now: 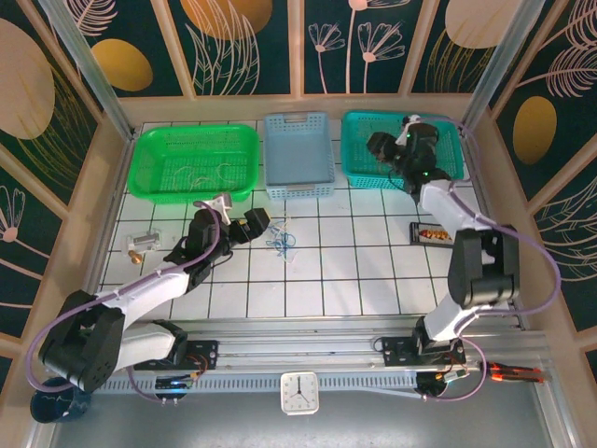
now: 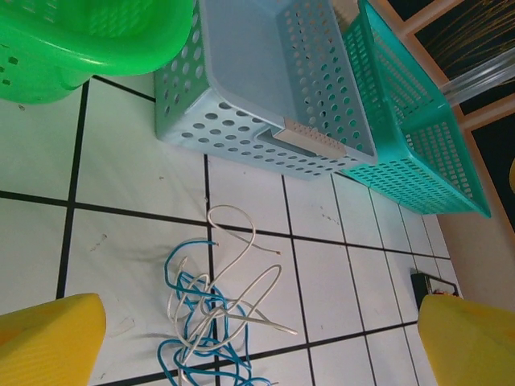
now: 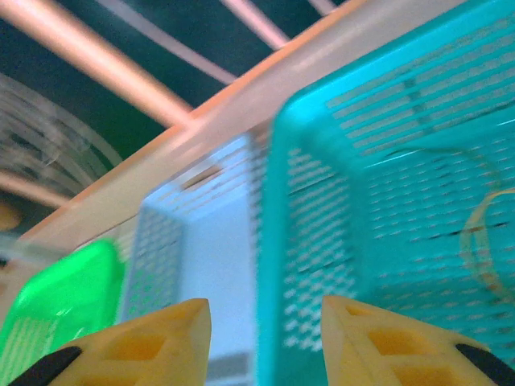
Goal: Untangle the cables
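The cables [image 1: 280, 239] lie in a small tangle on the white tiled table, just in front of the light blue basket. In the left wrist view the tangle [image 2: 211, 310] is a whitish cord looped through a blue one. My left gripper [image 1: 256, 224] hovers just left of it, open wide, its yellow fingers [image 2: 50, 338] at the frame's lower corners and nothing between them. A thin tan cord [image 3: 483, 241] curls inside the teal basket [image 3: 322, 201]. My right gripper [image 1: 381, 147] is up over that basket's left part, open [image 3: 265, 310] and empty.
Three baskets line the back: green [image 1: 149, 173] with thin pale cords inside, light blue [image 1: 297, 187], teal [image 1: 354, 173]. A dark tray with orange pieces [image 1: 435, 234] lies at the right, and a small tan and clear item [image 1: 142, 244] at the left.
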Robot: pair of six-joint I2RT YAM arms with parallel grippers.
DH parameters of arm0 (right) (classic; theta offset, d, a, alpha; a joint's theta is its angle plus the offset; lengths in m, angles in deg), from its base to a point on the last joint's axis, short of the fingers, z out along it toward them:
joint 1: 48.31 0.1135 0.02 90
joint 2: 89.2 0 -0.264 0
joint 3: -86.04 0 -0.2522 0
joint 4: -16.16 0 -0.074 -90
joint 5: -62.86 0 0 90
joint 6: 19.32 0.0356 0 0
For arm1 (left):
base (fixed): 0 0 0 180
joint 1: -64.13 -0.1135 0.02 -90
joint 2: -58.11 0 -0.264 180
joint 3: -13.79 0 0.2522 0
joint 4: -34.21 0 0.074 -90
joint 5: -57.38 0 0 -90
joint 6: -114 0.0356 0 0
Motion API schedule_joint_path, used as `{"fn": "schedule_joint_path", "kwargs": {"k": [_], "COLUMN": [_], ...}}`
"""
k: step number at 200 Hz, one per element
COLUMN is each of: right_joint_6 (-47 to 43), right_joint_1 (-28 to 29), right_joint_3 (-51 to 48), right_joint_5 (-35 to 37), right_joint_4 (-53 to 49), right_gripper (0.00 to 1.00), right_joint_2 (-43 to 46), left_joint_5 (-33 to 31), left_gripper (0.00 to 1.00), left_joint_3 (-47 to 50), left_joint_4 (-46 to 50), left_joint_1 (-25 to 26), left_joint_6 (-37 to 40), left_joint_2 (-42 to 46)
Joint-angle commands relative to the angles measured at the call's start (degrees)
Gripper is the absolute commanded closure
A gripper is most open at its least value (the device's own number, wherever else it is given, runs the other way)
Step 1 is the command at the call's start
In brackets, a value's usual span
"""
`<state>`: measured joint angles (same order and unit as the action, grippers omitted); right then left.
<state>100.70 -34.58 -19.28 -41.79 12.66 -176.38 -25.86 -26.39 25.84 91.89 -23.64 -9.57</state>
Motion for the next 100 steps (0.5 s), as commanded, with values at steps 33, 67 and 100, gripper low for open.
{"fn": "schedule_joint_path", "kwargs": {"k": [33, 67, 100], "right_joint_6": [0.5, -0.8, 0.2], "right_joint_1": [15.7, 23.5, 26.7], "right_joint_3": [-10.6, -12.9, -16.1], "right_joint_5": [6.3, 7.4, 5.6], "right_joint_4": [0.2, -0.3, 1.4], "right_gripper": [0.56, 0.55, 0.55], "right_joint_2": [5.5, 4.6, 3.4], "left_joint_5": [-2.7, -3.9, -4.0], "left_gripper": [0.01, 0.01, 0.01], "left_joint_3": [0.2, -0.7, -1.2], "left_joint_4": [3.1, 5.0, 5.3], "left_joint_1": [0.2, 0.2, 0.2], "left_joint_6": [0.5, 1.3, 0.5], "left_joint_2": [4.1, 5.0, 5.8]}}
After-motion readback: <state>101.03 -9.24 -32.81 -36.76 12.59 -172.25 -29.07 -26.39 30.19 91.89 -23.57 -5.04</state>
